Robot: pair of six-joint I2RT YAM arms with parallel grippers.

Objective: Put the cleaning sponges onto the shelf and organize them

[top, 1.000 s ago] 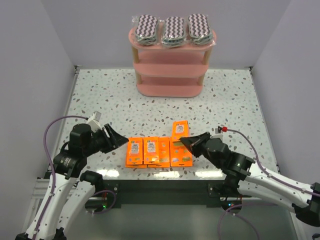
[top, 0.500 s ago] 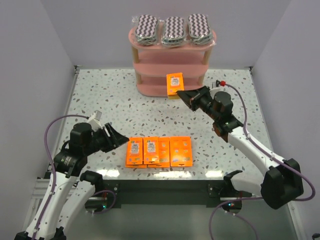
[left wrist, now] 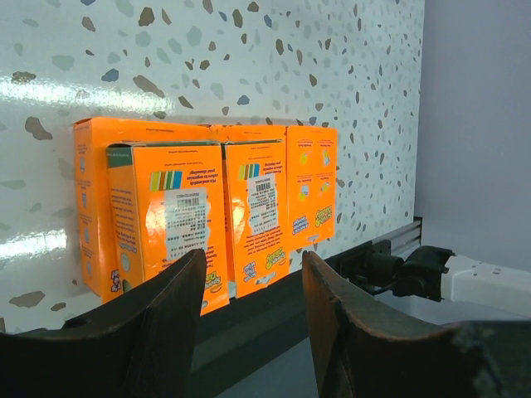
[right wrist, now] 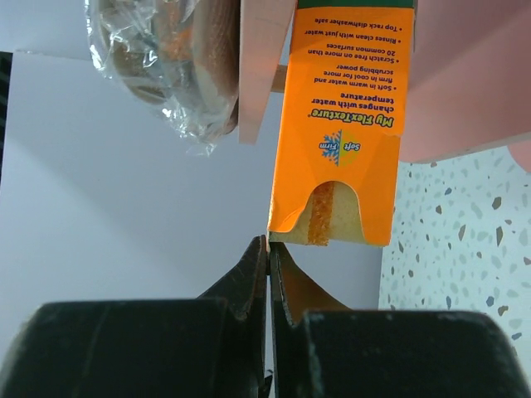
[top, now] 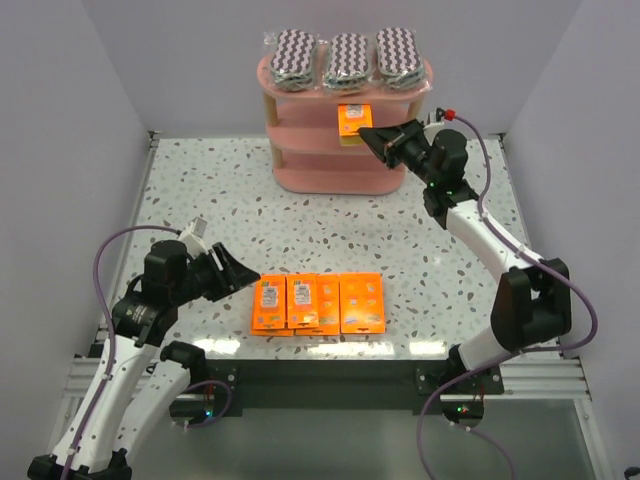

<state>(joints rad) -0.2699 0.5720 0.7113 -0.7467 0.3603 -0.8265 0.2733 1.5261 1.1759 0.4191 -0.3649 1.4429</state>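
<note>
The pink shelf [top: 340, 181] stands at the far middle of the table, with three zigzag sponge packs [top: 347, 62] side by side on its top board. My right gripper [top: 368, 135] is shut on the corner of a small orange sponge packet [top: 352, 120] and holds it against the shelf front, just under the top board. The right wrist view shows the packet [right wrist: 344, 124] upright beyond the shut gripper [right wrist: 270, 240]. Several orange packets [top: 318, 303] lie in a row near the table's front edge. My left gripper [top: 248, 275] is open just left of them, holding nothing.
Grey walls close in the table on the left, right and back. A black rail [top: 330, 375] runs along the near edge in front of the row of packets. In the right wrist view a wrapped zigzag pack [right wrist: 166, 50] overhangs the pink top board [right wrist: 264, 58].
My right arm lifted one orange packet off the row, carried it to the shelf, and has since raised it from the lower tier to under the top board. The left arm barely moved.
</note>
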